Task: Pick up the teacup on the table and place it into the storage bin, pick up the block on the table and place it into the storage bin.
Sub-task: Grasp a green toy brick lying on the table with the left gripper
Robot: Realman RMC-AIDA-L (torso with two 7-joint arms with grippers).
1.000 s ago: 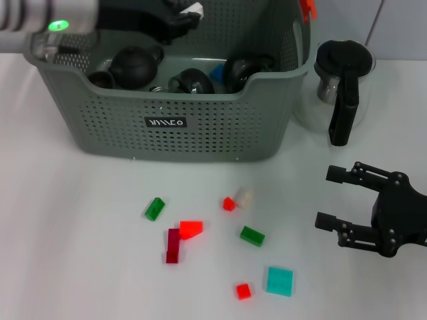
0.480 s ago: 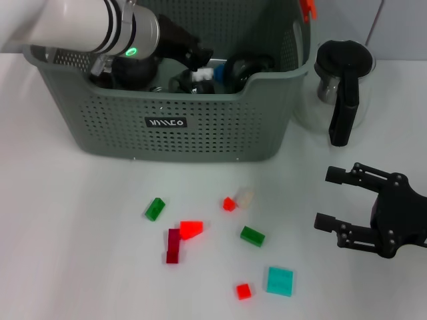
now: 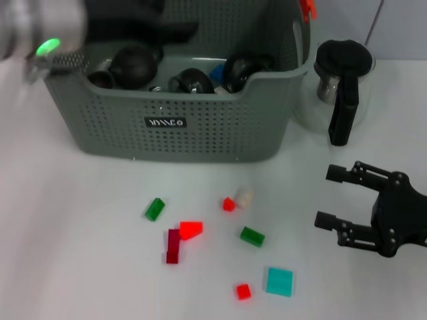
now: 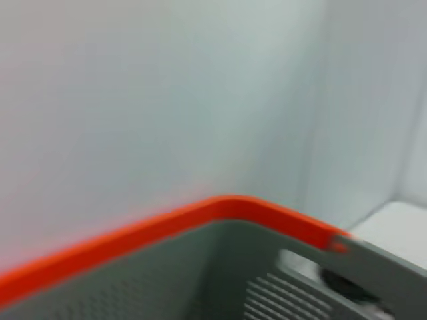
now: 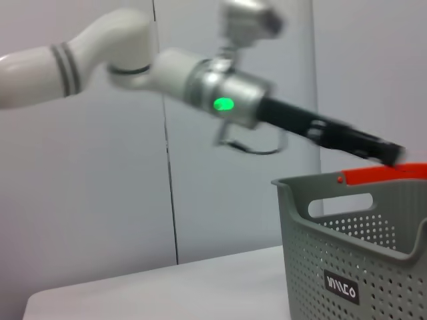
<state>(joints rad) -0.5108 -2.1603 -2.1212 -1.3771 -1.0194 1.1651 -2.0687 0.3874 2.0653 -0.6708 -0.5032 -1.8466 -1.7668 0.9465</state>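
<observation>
Grey-green perforated plastic formed the storage bin (image 3: 180, 127), which stood at twelve o'clock on the white table (image 3: 73, 233) with orange clips on its handles. Dark rounded teacups (image 3: 133, 63) and a bit of blue sat inside it. The left gripper (image 3: 163, 27) hung above the bin's far rim at about eleven o'clock, smeared by motion; its fingers were partly open and still opening. From the right wrist view that same gripper (image 5: 383, 150) reached over the orange-edged rim of the bin (image 5: 353, 267).

Blocks lay scattered on the table at six o'clock from the bin, all apart from it: a green block (image 3: 155, 209), a red wedge (image 3: 191, 229) touching a dark red bar (image 3: 173, 245), a small red block (image 3: 229, 204) just beside a pale one (image 3: 245, 197), another green block (image 3: 252, 236), a red cube (image 3: 243, 291) and a teal square (image 3: 279, 281).

At four o'clock the right gripper (image 3: 330, 197) hovered over the table with its fingers spread and nothing between them. A glass jug (image 3: 340, 87) with a black handle stood at two o'clock, just beside the bin.
</observation>
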